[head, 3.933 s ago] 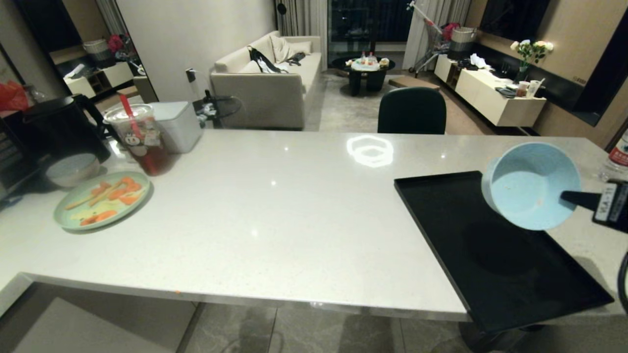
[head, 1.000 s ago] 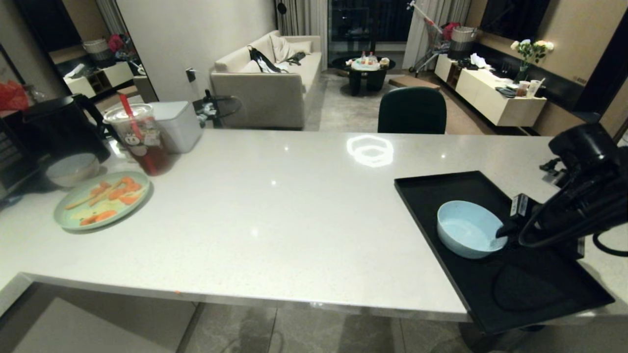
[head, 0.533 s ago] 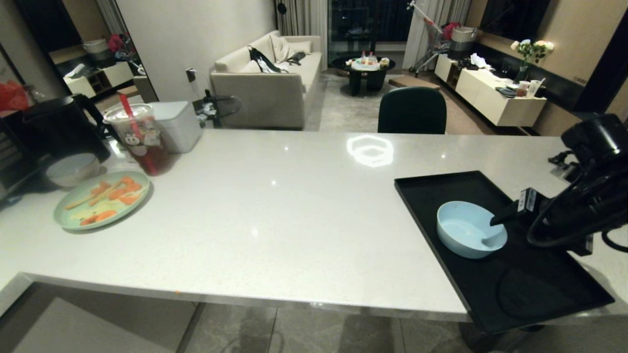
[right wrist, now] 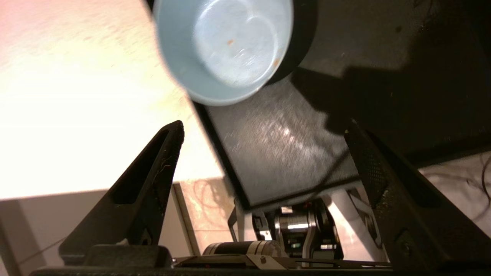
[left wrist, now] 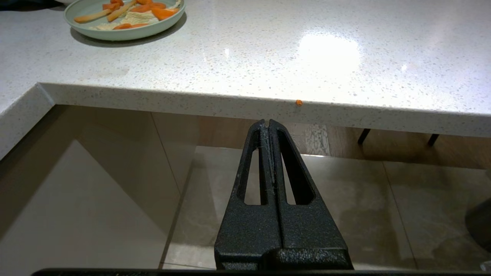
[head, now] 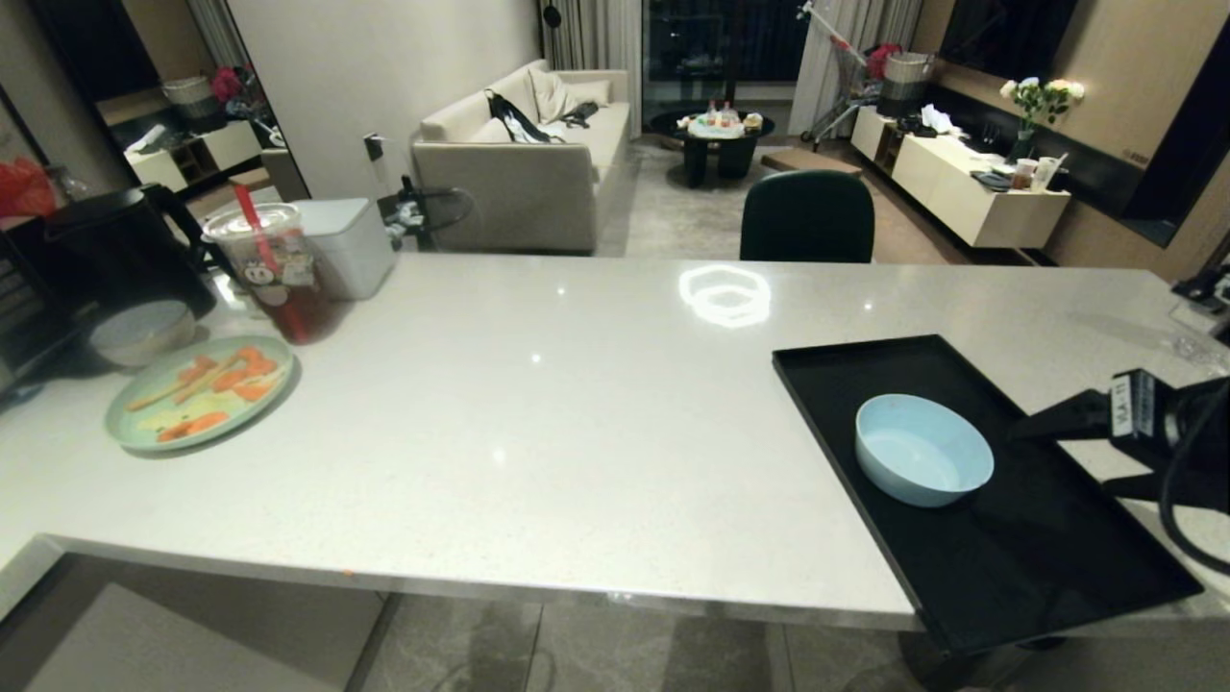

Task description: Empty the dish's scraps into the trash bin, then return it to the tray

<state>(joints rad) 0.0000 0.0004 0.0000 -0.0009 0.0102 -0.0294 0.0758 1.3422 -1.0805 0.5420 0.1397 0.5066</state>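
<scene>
Both of my hands are empty. My right hand (right wrist: 264, 132) is spread wide, its two fingers (right wrist: 153, 168) far apart with nothing between them, held clear of the dish (head: 923, 449) on its right side and above the tray (head: 1038, 567). No part of it touches the bowl. That light-blue dish sits upright on the black tray, near the tray's left rim, and holds only a couple of tiny orange specks on its inner surface. The tray lies at the right end of the pale worktop (head: 577, 413). My left hand (left wrist: 268, 126) is held above the level of the worktop, by its near edge, with its fingers pressed flat together, gripping nothing. Far to the left a green plate (head: 197, 389) carries carrot slices (head: 231, 375).
</scene>
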